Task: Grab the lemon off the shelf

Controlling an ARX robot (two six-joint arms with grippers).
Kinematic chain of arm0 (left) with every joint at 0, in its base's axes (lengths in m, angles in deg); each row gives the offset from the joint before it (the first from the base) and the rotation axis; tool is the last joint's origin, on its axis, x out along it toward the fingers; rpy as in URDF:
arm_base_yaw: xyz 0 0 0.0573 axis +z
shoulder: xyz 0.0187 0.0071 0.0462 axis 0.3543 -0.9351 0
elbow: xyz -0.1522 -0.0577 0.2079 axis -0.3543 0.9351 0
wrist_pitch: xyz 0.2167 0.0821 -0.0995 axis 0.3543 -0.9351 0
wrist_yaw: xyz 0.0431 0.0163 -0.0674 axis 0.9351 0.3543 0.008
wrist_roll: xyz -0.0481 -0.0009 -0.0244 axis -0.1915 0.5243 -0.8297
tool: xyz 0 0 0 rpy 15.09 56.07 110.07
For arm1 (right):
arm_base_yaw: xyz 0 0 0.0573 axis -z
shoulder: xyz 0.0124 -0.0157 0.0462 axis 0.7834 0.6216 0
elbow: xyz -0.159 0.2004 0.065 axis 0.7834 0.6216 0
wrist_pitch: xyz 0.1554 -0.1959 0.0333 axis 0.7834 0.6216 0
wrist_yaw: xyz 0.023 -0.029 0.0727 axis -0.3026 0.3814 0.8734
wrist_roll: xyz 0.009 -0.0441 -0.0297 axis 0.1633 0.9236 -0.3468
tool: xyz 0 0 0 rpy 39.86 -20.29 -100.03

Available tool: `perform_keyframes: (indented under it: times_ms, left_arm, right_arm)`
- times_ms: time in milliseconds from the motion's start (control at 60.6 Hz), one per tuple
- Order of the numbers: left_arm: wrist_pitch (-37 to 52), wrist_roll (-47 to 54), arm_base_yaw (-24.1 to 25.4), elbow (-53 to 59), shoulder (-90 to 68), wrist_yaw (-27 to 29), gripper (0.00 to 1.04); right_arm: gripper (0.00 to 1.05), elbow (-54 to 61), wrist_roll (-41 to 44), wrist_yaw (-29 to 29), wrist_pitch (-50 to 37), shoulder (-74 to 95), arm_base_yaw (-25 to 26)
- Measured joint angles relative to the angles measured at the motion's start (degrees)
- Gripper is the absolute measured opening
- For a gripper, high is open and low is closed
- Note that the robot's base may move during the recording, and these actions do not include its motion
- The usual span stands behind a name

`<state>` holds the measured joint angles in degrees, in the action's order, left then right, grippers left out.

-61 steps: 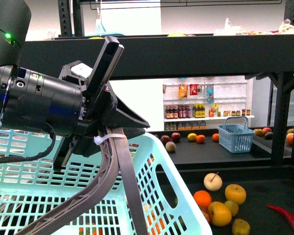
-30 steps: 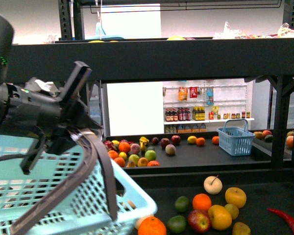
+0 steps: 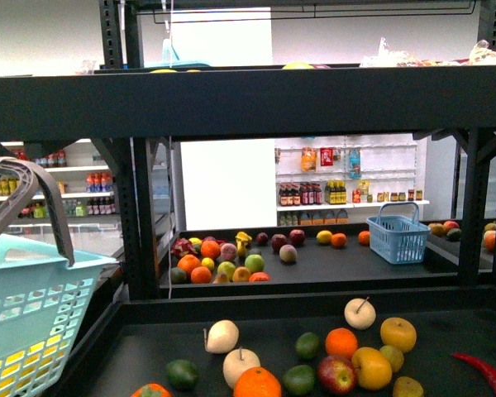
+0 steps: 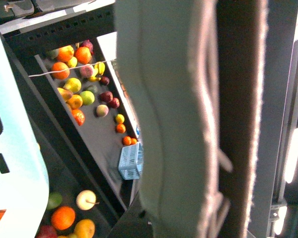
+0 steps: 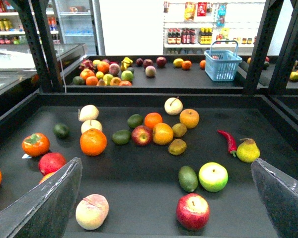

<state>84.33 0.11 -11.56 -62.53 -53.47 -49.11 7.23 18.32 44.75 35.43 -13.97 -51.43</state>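
Observation:
The shelf [image 3: 231, 99] is a black tiered stand with dark tray decks. A bright yellow rounded top [image 3: 298, 60], seemingly the lemon, peeks over the upper deck's rim; the rest of it is hidden. My left gripper is past the front view's left edge, shut on the grey basket handle [image 3: 35, 180], which fills the left wrist view [image 4: 188, 124]. The light-blue basket [image 3: 25, 314] hangs below it. My right gripper [image 5: 164, 210] is open over the lower deck's [image 5: 139, 183] front, with nothing held.
Loose fruit lies on the lower deck: a golden-yellow apple-shaped fruit [image 5: 189, 118], oranges [image 5: 93, 142], a red apple [image 5: 192, 210], a green apple [image 5: 213, 176], a peach [image 5: 92, 211], a red chilli [image 5: 228, 140]. Behind stands another deck with fruit and a small blue basket [image 3: 398, 230].
My left arm and the basket have swung left, out of the middle of the front view. The lower deck's fruit now shows.

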Motion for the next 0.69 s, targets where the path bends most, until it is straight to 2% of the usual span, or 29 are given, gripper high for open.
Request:
perform_keyframes:
  times_ms: [297,693]
  left_arm:
    - [9.8,-7.8,5.8,-2.2,-6.6,-0.5,0.07]
    - [18.7,-11.8,9.9,-8.5,-14.5,-4.4,0.07]
  right_arm:
    - [1.02,0.0,0.0,0.0,0.0,0.0,0.0]
    - [1.02,0.0,0.0,0.0,0.0,0.0,0.0]
